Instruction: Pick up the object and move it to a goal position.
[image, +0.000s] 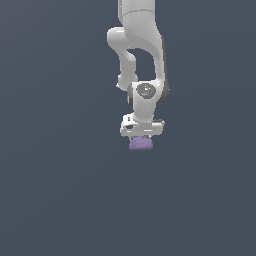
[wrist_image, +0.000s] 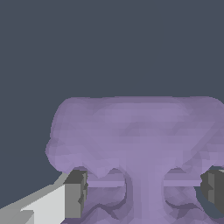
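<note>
Wrist view: pale purple lumpy matte object (wrist_image: 140, 140) btwn gripper (wrist_image: 146, 192) fingers.

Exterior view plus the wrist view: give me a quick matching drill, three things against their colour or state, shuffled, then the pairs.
Things
1. purple lump
2. pincer
3. finger pads

Colour or state
A. dark grey blocks at either side of the lump in the wrist view
B. pale, matte and lumpy, directly under the white hand
C. white, pointing down, its fingers straddling the lump

Pairs: 1-B, 2-C, 3-A

Whether the pads actually press on the lump cannot be told from these views.
</note>
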